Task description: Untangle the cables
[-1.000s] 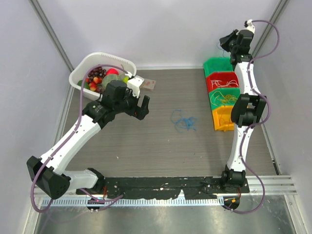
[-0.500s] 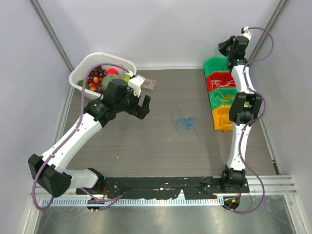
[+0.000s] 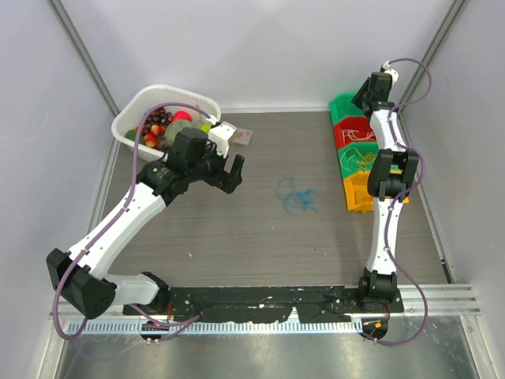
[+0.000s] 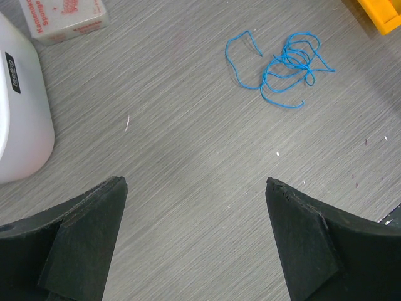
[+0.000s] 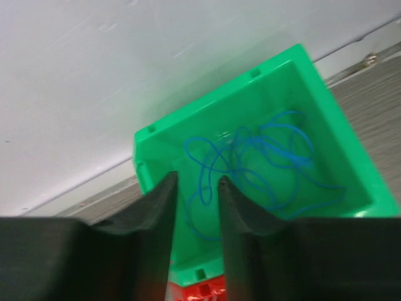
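— Where's the loose one?

— I've got a blue cable [image 4: 282,66] lying in a loose snarl on the bare bench [image 4: 188,125]. It sits about midway between the near and far edges, a little toward the right edge. Nothing touches it.

— And your left fingers?

— My left fingers [image 3: 233,174] are spread wide with nothing in them. They hang over the bench on the left-edge side of that cable, well apart from it. Beyond them, at the far left corner, sits a white basket [image 3: 170,89] of fruit, with a small carton [image 4: 62,15] just beside it.

— The right side?

— My right fingers [image 3: 364,88] are up over the far right corner, above a green bin [image 5: 326,113]. They're drawn nearly together, with only a narrow gap between them, and I see nothing gripped. Inside that bin a second blue cable [image 5: 263,157] lies curled on its floor.

— Other bins?

— A row runs from that one along the right edge toward me. First comes a red bin [image 3: 338,134] with white cables [image 3: 359,136] in it, then a second green bin [image 3: 343,162], then a yellow bin [image 3: 351,201]. I can't tell what those last two hold.
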Tool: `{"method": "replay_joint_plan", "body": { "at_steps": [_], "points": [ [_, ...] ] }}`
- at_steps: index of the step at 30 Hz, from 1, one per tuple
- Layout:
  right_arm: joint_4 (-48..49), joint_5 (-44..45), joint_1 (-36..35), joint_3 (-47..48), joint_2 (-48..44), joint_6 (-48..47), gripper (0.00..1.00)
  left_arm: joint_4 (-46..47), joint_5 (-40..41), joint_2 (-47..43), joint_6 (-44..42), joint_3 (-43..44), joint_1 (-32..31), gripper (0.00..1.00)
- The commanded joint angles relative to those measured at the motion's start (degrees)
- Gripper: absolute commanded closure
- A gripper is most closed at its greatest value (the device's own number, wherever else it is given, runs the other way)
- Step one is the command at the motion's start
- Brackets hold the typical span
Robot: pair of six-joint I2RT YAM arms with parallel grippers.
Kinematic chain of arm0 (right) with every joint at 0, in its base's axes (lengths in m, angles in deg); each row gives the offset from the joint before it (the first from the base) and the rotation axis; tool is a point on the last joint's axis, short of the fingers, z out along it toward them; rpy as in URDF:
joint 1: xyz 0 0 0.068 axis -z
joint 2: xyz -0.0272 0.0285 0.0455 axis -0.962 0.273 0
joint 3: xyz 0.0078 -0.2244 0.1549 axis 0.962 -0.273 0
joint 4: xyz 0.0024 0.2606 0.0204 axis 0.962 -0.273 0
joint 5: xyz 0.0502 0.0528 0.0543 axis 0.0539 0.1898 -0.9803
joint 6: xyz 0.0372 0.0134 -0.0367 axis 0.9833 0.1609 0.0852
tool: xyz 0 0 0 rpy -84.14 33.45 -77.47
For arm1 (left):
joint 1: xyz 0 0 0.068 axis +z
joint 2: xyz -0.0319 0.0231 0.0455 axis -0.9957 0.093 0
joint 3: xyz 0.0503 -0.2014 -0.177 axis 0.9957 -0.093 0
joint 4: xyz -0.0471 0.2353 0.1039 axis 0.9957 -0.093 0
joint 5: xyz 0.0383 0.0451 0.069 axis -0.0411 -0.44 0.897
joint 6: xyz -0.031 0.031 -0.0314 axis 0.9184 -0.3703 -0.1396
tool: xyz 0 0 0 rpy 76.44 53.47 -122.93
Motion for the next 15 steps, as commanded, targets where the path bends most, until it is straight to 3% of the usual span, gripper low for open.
{"method": "replay_joint_plan", "body": {
  "at_steps": [1, 6, 10, 15],
  "points": [
    [-6.4, 6.9, -1.1, 5.5, -1.8, -5.9, 0.55, -0.1, -1.2, -1.9, 0.0, 2.0, 0.1, 0.04],
    [-12.5, 9.4, -2.1, 9.0, -3.4, -8.4, 0.40, 0.9, -2.6, -2.5, 2.1, 1.5, 0.2, 0.04],
    [-21.5, 12.0, -2.3, 9.3, -7.3, -7.0, 0.36, 1.5, -3.3, -3.3, 5.5, 1.2, 0.2, 0.04],
    [-24.2, 11.8, -5.8, -3.9, -18.3, -6.7, 0.35, 2.7, -4.7, -4.1, 12.3, -0.3, 0.1, 0.06]
  ]
}}
